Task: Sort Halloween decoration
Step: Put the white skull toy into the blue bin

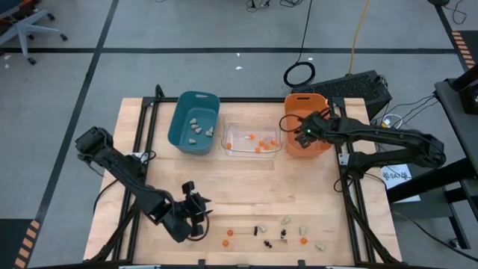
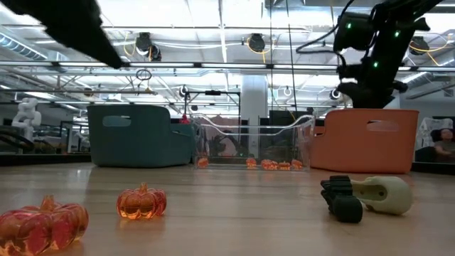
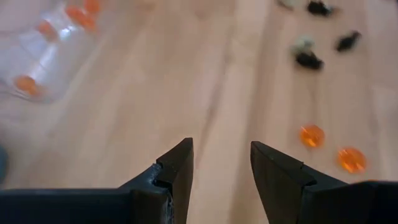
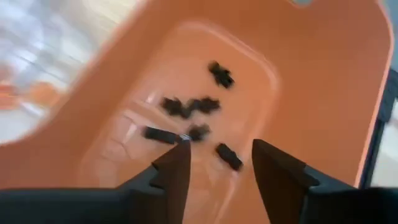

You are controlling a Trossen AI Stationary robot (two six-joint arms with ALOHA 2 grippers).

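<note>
Jaws spread and empty, the left gripper (image 1: 196, 215) hovers over the wooden desk (image 1: 149, 149) at the frame's lower left. Just right of it, along the bottom edge, unsorted Halloween decoration (image 1: 272, 235) lies scattered: orange pumpkins, black spiders, pale lumps. Across the upper middle stand the teal bin (image 1: 193, 122) holding pale pieces, the clear bin (image 1: 252, 140) holding orange ones, and the orange bin (image 1: 306, 124), black spiders (image 4: 193, 109) on its floor. Above it, the right gripper (image 4: 216, 163) hangs, jaws parted, holding nothing.
</note>
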